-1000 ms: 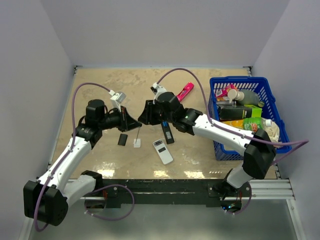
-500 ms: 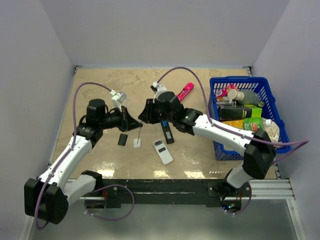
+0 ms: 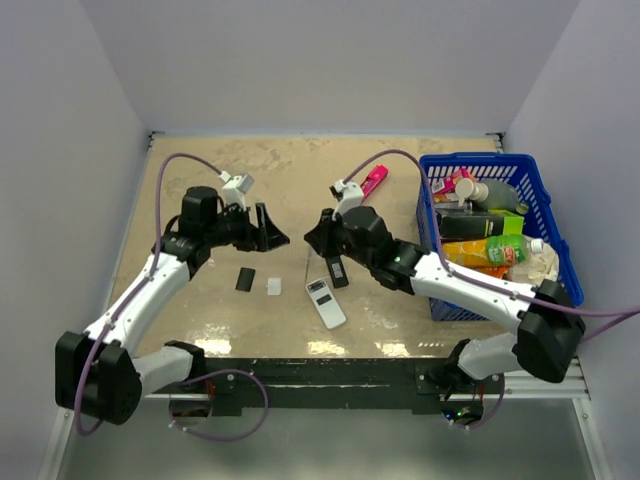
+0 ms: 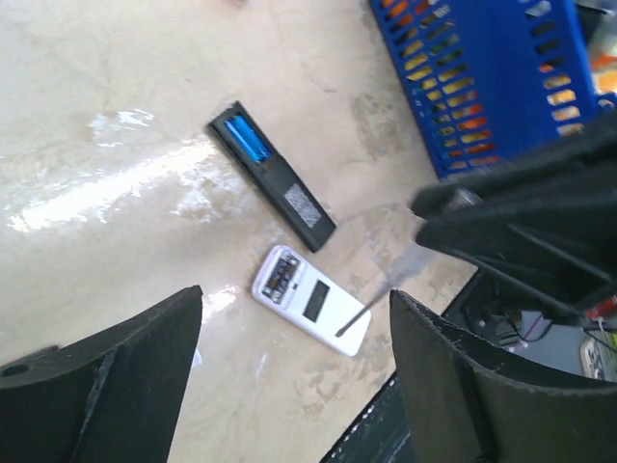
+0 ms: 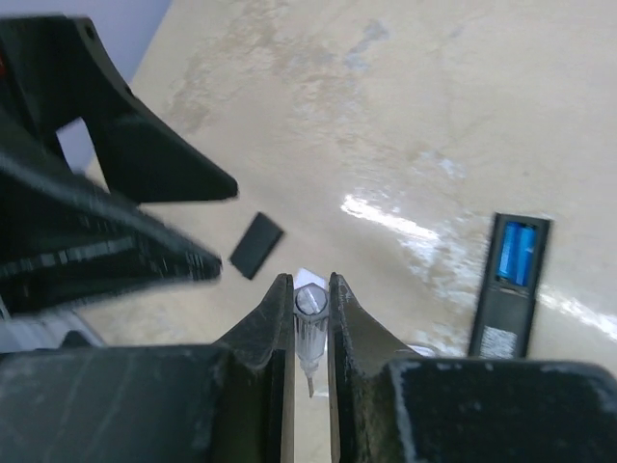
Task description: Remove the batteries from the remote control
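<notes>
A black remote control (image 3: pixel 335 268) lies back-up with its compartment uncovered and blue batteries (image 4: pixel 246 138) (image 5: pixel 517 255) inside. A white remote (image 3: pixel 325 302) lies nearer the front edge. My right gripper (image 5: pixel 310 289) is shut on a small clear-handled screwdriver (image 5: pixel 309 323), whose thin shaft (image 4: pixel 364 311) points down over the white remote (image 4: pixel 310 299). My left gripper (image 4: pixel 294 376) hangs open just left of the right gripper (image 3: pixel 316 234), with nothing between its fingers.
A small black cover (image 3: pixel 245 279) and a small white cover (image 3: pixel 274 286) lie on the table left of the remotes. A blue basket (image 3: pixel 497 165) full of bottles and packets stands at the right. A pink object (image 3: pixel 370 181) lies at the back.
My left gripper has opened and let go of the screwdriver. My right gripper has shut on it and moved to the right, away from the left gripper.
</notes>
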Controlling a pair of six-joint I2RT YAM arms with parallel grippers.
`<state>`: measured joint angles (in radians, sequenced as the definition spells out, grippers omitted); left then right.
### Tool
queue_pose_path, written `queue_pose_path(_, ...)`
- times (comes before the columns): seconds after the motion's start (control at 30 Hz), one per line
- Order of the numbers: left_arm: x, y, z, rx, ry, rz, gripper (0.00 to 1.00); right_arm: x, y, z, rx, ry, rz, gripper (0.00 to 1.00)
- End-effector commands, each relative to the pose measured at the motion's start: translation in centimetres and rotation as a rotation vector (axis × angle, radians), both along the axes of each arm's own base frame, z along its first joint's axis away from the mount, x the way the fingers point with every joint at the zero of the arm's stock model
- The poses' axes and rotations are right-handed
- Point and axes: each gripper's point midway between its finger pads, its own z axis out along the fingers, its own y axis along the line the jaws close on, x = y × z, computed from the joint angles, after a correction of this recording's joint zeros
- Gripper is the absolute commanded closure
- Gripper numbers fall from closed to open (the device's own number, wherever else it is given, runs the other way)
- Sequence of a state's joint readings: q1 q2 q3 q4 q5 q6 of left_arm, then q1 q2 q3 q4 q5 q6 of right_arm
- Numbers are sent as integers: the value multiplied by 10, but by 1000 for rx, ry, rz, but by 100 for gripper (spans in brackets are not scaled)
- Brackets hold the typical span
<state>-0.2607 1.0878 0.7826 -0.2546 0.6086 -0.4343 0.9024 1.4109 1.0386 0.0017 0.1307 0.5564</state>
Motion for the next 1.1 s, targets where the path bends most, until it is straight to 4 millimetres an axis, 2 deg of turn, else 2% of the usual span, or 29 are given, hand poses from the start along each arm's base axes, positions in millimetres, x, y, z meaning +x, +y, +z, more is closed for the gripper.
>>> queue_pose_path(0.0,36,1,-11,62,54,59,20,14,-27,4,20,-137,-126,100)
queue_pose_path(0.03,40,0,-14,60,69,57,21,12,-28,8,33,-163,-117,100)
queue_pose_path(0.07,44,-2,-13,57,72,53,21,6,-30,0,23,-164,-98,100)
queue_pose_path(0.1,47,-4,-19,59,91,49,22,-1,-26,0,33,-176,-55,100)
queue_pose_path(0.13,49,-5,-19,58,96,49,22,-5,-25,15,63,-243,-24,100)
queue_pose_path(0.17,53,-5,-18,58,95,58,22,-12,-30,2,41,-259,-2,100)
queue_pose_path(0.27,60,-2,-26,97,121,68,22,-7,-53,10,-3,-341,-74,100)
queue_pose_path(0.3,57,0,-37,119,165,68,22,-5,-57,10,-18,-344,-94,100)
queue_pose_path(0.47,47,13,-73,178,253,114,22,-4,-54,-8,-59,-321,-80,100)
queue_pose_path(0.57,42,16,-85,170,285,140,22,1,-61,-14,-89,-326,-117,100)
queue_pose_path(0.67,45,18,-85,155,303,162,21,8,-65,-16,-122,-339,-150,100)
queue_pose_path(0.77,45,22,-88,138,338,176,21,12,-56,-20,-125,-332,-135,100)
queue_pose_path(0.9,40,33,-89,124,349,193,21,15,-48,-34,-133,-310,-130,100)
queue_pose_path(1.03,36,57,-103,171,367,264,21,20,-39,-52,-153,-295,-113,100)
queue_pose_path(1.07,33,55,-103,151,376,244,21,22,-36,-51,-154,-297,-112,100)
